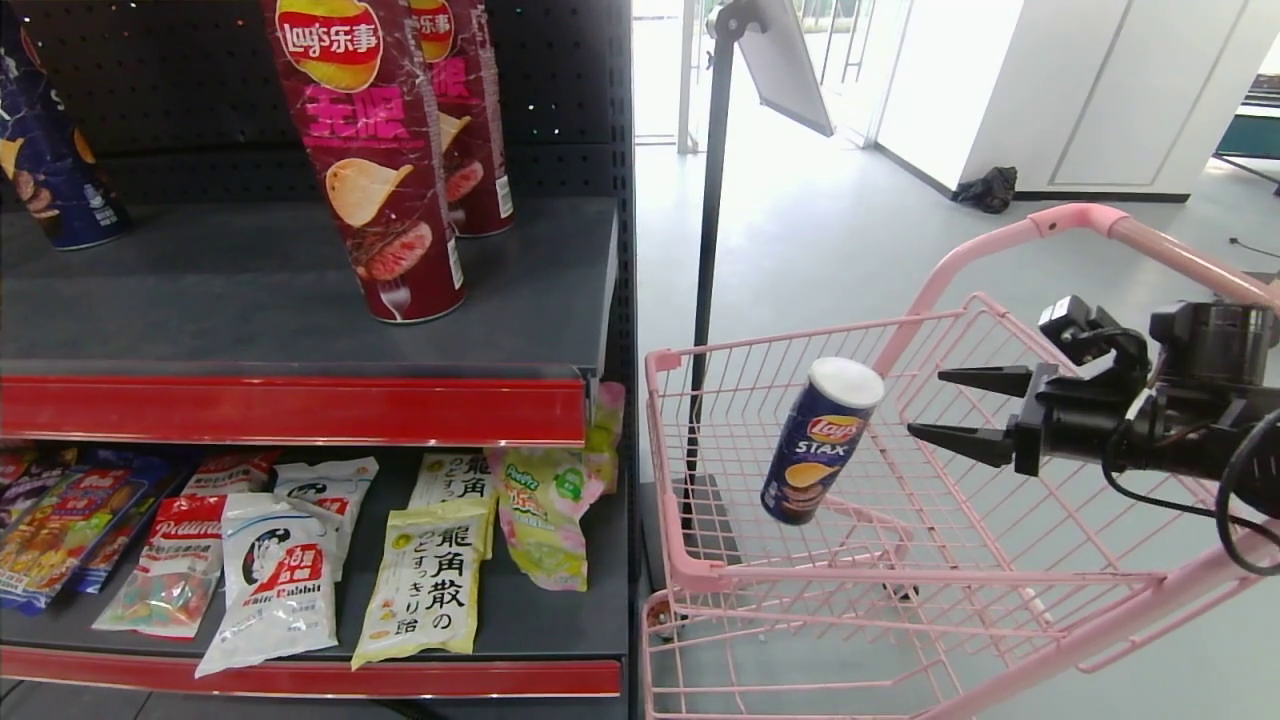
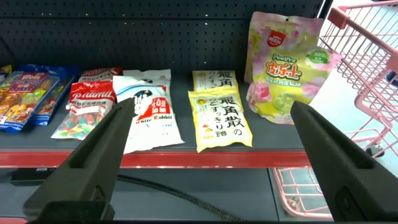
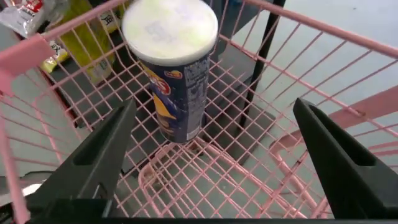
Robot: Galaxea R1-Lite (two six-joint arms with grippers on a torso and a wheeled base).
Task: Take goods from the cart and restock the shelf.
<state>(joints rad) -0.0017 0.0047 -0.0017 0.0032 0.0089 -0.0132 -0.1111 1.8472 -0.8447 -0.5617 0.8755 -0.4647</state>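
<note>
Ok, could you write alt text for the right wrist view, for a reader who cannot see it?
A dark blue chip can with a white lid stands tilted inside the pink wire cart, straight ahead of the right gripper, whose jaws are wide open and not touching it.

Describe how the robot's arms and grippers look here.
Right gripper: matte black, two tapered, pointed fingers on a blocky black body, dark cylindrical wrist joint behind, black cables looping beside it. Left gripper: the same black wedge-shaped fingers. No markings visible.
</note>
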